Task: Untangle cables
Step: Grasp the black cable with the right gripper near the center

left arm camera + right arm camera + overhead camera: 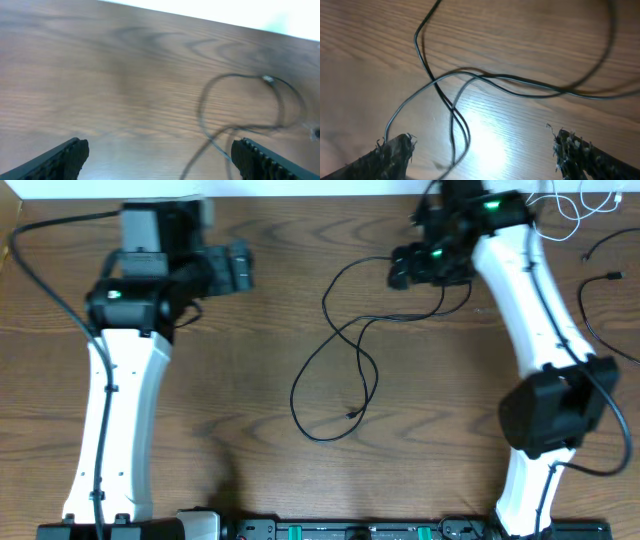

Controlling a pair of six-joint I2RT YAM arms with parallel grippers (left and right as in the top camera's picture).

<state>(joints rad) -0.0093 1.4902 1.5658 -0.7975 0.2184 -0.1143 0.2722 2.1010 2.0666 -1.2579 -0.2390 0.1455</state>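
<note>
From above, the black cable (300, 375) sprawls in loose, crossing loops mid-table. Its far end is by the right gripper (405, 270), and the white cable (570, 205) lies far right, well apart. The left wrist view shows the left gripper (160, 160) spread wide and empty, the loops to its right. In the right wrist view, wide jaws straddle crossed strands. The cable looks light, limp and thin, so it is best pinched on one strand clear of the crossing.

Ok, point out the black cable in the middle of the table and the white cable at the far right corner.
black cable (434, 80), right wrist view, where two of its strands cross.
white cable (572, 213), overhead view, on its loose loop.
</note>
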